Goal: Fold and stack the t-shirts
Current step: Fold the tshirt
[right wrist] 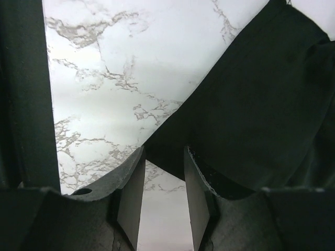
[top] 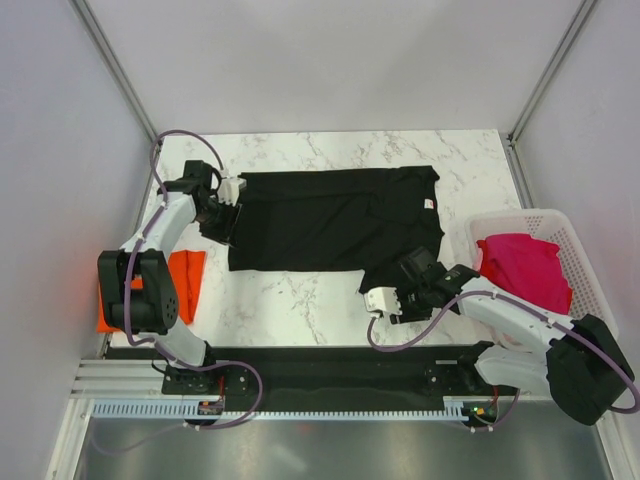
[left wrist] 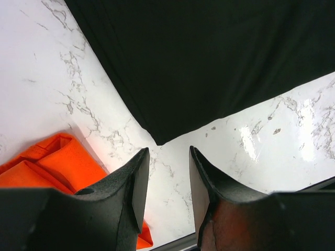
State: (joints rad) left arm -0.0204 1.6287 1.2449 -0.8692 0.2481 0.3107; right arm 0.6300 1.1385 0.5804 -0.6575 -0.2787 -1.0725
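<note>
On desk (top: 300, 300), ctr: black shirt (top: 330, 215) spread, fold pending. Orange shirt (top: 190, 275) folded, left edge; pink shirt (top: 525, 270) bunched in basket (top: 578, 245). Approx 1 of 3 done. Left tool (left wrist: 167, 157), right tool (right wrist: 163, 157): jaws apart, empty, at black shirt's corners.

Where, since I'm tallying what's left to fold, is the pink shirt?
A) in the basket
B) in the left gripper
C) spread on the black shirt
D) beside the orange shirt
A: the pink shirt lies bunched inside the basket on the right side.
</note>
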